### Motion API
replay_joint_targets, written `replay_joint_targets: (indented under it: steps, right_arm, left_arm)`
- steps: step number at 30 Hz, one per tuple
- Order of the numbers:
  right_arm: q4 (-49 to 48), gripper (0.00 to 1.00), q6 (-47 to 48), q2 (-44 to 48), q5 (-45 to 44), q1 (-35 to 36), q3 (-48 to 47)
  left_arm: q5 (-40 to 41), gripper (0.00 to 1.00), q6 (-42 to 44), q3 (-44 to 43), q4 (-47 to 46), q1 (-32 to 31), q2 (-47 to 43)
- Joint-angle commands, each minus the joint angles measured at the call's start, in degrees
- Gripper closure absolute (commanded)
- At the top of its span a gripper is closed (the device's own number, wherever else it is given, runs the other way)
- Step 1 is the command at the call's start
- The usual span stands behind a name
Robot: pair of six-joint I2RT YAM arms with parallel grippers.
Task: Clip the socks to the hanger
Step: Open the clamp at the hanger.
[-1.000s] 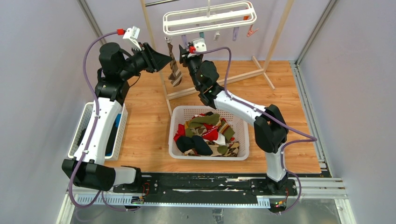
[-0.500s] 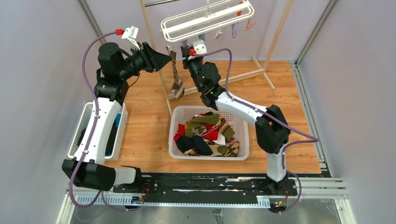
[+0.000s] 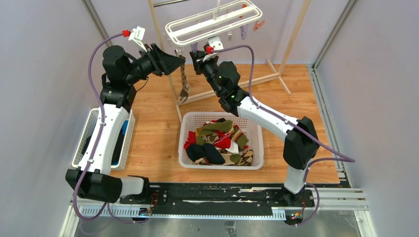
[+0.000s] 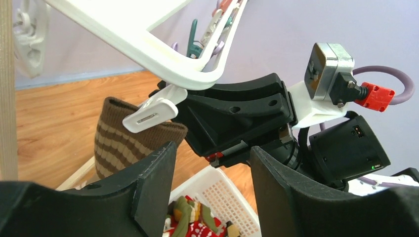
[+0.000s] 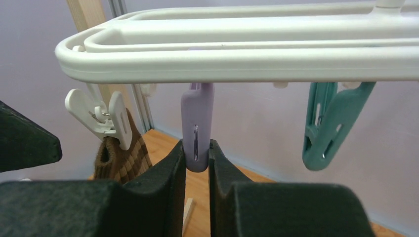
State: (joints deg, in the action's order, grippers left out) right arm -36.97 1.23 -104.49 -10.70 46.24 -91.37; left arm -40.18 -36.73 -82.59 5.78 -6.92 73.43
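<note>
One brown striped sock (image 3: 184,83) hangs from a white clip (image 5: 106,118) at the left end of the hanger (image 3: 212,23), and as far as we can see it is the only one clipped. The rest of the socks (image 3: 217,143) lie heaped in the white basket (image 3: 222,166) on the surface, so we judge that most of the task is ahead of us.

Our right fingers (image 5: 174,170) are clamped on a lilac clip (image 5: 196,123) under the hanger's rail, with no sock between them. Our left fingers (image 4: 158,173) stand apart and empty, near the hung sock.

The hanger sits askew in the top view. Room is tight at this end: both wrists crowd together, and a post of the wooden rack (image 5: 81,12) stands close behind the sock. The teal clip (image 5: 326,123) and those farther right have open air around them.
</note>
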Motion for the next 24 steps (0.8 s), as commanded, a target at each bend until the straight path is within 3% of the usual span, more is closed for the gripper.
replay_joint_targets:
  steps: [1,10,19,24]
  right_arm:
    - [6.5,1.00,-3.7,3.0,0.6,0.9,-1.3]
    - [6.4,1.00,-3.9,7.4,0.1,1.1,3.0]
    - [10.7,1.00,-6.7,8.0,7.6,0.0,0.3]
    - [16.1,1.00,-7.6,6.9,7.6,0.0,-3.5]
  left_arm:
    - [0.2,0.39,1.6,-1.6,1.0,-1.3,0.0]
    - [12.5,0.52,8.6,-7.8,7.0,-3.9,5.5]
    - [-1.8,0.33,-0.7,-6.4,-3.8,-4.0,4.8]
    - [-1.9,0.33,-1.1,-5.0,-4.6,-4.0,2.5]
